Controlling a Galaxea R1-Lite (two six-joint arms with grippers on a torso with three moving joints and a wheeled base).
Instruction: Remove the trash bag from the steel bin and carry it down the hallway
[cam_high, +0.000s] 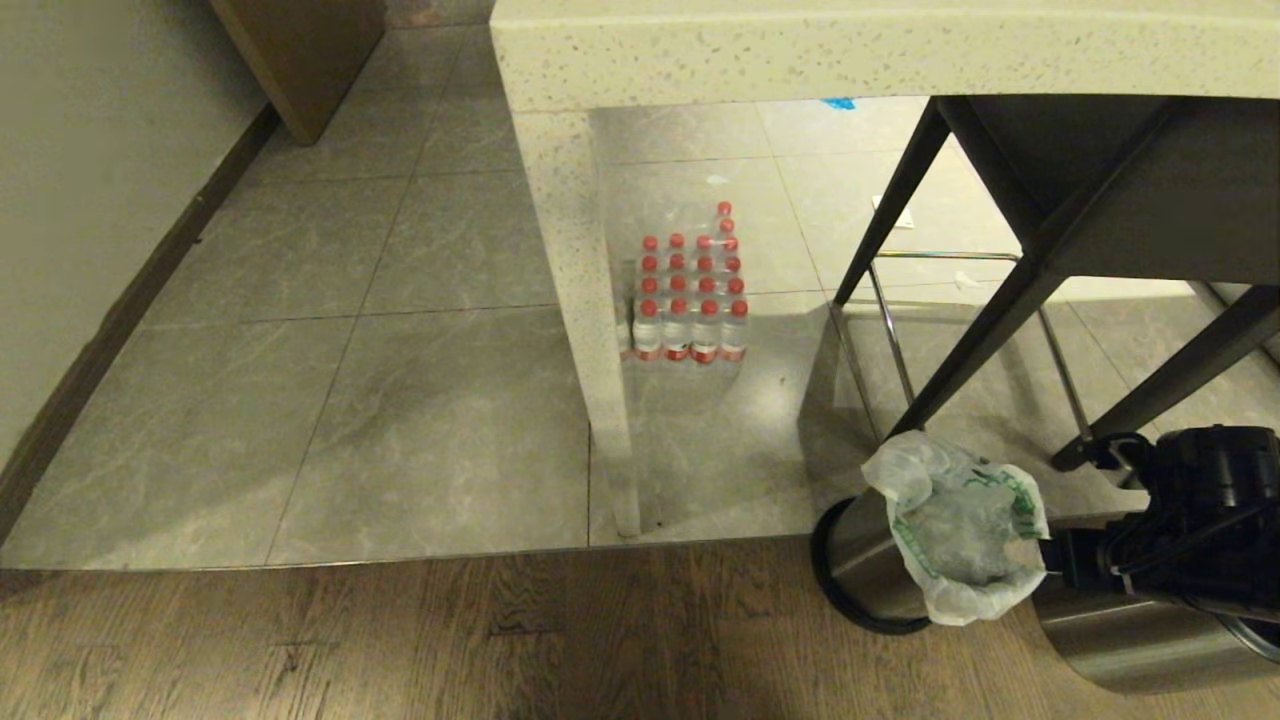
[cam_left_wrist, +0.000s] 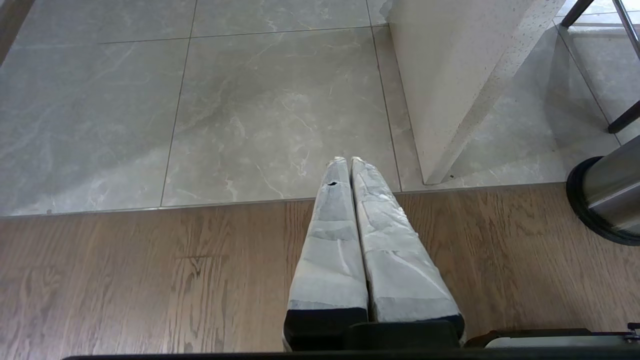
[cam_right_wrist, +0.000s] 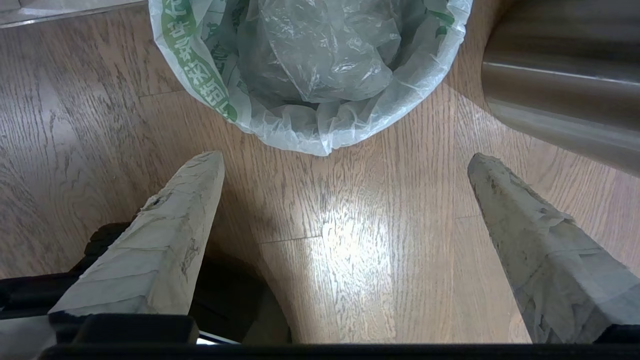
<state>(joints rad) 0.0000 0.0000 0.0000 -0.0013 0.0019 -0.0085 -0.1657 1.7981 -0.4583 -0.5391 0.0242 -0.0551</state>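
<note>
Jaws spread wide and empty, the right gripper (cam_right_wrist: 345, 162) hovers beside the trash bag (cam_high: 965, 530) lining the steel bin (cam_high: 870, 560), left gripper (cam_left_wrist: 345, 162) clenched idle; a shallow pinch could tear the thin plastic.

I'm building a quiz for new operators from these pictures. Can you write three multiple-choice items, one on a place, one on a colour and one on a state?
1. Where does the steel bin stand?
A. on the wood floor beside the stool
B. on top of the counter
C. against the far wall

2. What colour are the caps of the water bottles under the counter?
A. blue
B. red
C. green

3. How is the right gripper?
A. shut on the trash bag
B. shut and empty
C. open, short of the trash bag

Answers:
1 A, its base rests on wood planks by the stool legs.
2 B, every cap shows red.
3 C, its fingers stand wide apart, nothing between them.
</note>
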